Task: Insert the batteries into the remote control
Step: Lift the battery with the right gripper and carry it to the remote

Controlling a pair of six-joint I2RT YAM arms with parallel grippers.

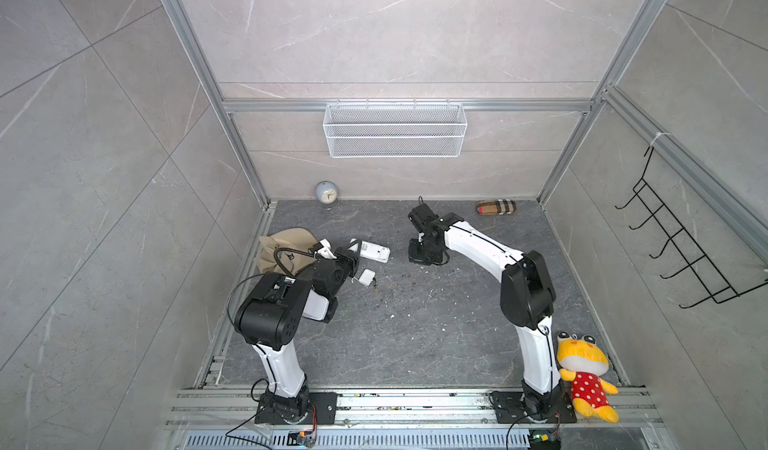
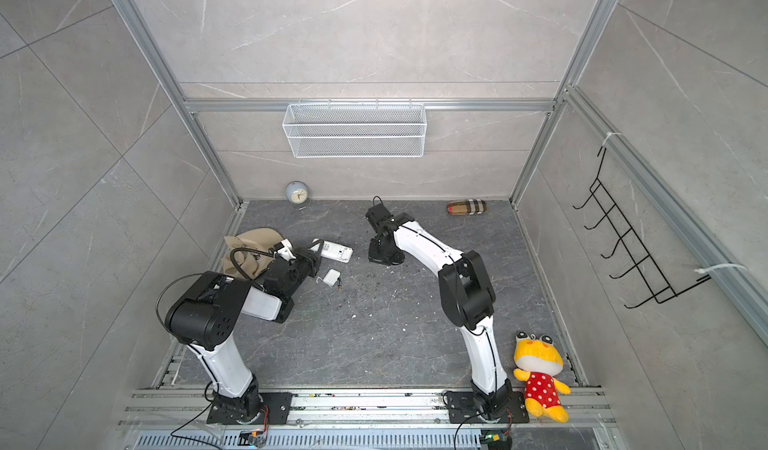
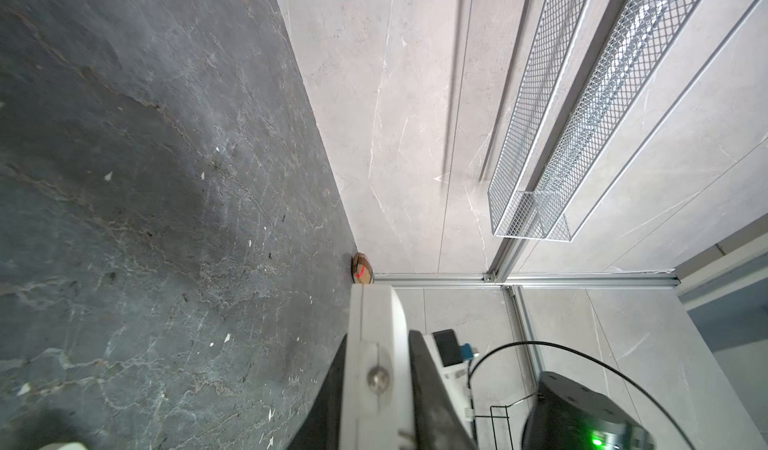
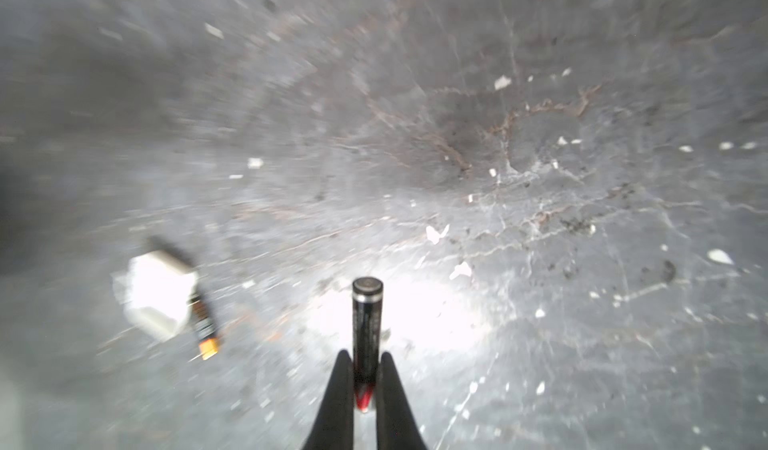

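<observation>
The white remote control [image 1: 376, 253] [image 2: 338, 253] is held roughly flat well above the dark table, back side open. My left gripper [image 1: 351, 254] [image 3: 380, 335] is shut on its near end; in the left wrist view the remote control [image 3: 374, 310] shows edge-on between the black fingers. Its white back cover [image 1: 365, 278] [image 4: 160, 298] lies on the table with one battery [image 1: 375, 286] [image 4: 204, 323] beside it. My right gripper [image 1: 420, 258] [image 4: 365, 354] points down at the table, shut on the other battery [image 4: 366, 315], which sticks out past the fingertips. That battery is hidden in both top views.
A beige cloth bag [image 1: 282, 248] lies behind the left arm. A round clock [image 1: 326, 194] and a plaid case [image 1: 496, 207] sit by the back wall under a mesh basket [image 1: 395, 129]. A yellow plush toy [image 1: 584, 373] leans at the front right. White specks dot the table.
</observation>
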